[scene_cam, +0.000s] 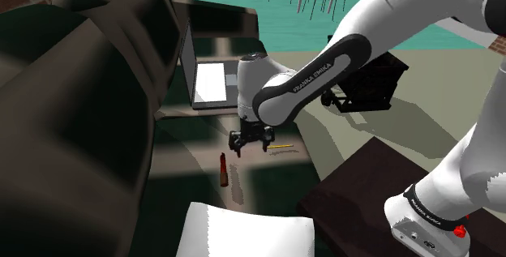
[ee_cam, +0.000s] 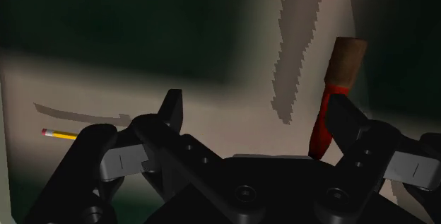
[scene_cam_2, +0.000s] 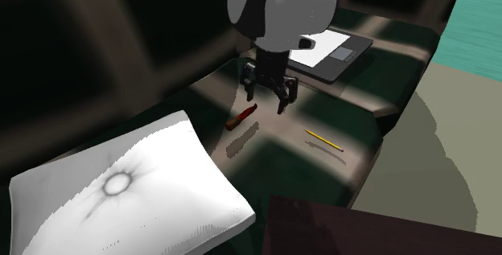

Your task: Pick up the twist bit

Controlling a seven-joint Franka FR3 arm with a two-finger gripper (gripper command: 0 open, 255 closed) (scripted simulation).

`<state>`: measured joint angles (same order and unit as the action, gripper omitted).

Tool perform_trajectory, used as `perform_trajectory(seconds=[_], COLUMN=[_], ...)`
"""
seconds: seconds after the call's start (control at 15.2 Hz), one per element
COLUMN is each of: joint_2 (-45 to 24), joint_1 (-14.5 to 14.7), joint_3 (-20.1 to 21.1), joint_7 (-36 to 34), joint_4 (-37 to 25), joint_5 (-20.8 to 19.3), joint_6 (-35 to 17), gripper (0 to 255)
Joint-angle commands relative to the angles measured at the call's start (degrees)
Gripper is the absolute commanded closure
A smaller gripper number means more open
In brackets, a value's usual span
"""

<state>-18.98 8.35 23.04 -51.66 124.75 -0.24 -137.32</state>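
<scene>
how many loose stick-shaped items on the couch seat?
2. The red-and-brown twist bit lies between the claw and the white pillow; the yellow pencil lies on the claw's other side. The arm may hide others.

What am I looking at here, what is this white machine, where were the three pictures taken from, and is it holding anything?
It is a white robot arm with a black two-fingered pincer at its end, in a simulated house. One picture looks from beside the arm's stand, the second from another angle over the dark green sofa seat, the third from a camera on the hand. On the seat lie a red twist bit with a brown end, a yellow pencil, an open laptop and a white cushion. The pincer hangs open above the seat, between bit and pencil, holding nothing.
</scene>
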Motion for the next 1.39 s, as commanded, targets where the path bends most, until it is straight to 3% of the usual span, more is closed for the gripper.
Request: perform_trajectory(seconds=[0.0,0.53,1.12,1.19,1.32], joint_2=[-4.48,-20.98,-25.72,-25.73,-25.81], joint_1=[1.58,7.82,8.79,8.79,8.78], joint_3=[-0.82,-4.41,-5.59,-5.59,-5.61], joint_7=[-2.74,-9.9,-9.97,-9.97,-9.93], joint_4=[-3.55,-21.0,-22.38,-22.4,-22.52], joint_5=[-1.49,-4.47,-5.46,-5.46,-5.47], joint_6=[-1.35,-2.58,-5.92,-5.92,-5.87], gripper=[0,0,0,255,255])
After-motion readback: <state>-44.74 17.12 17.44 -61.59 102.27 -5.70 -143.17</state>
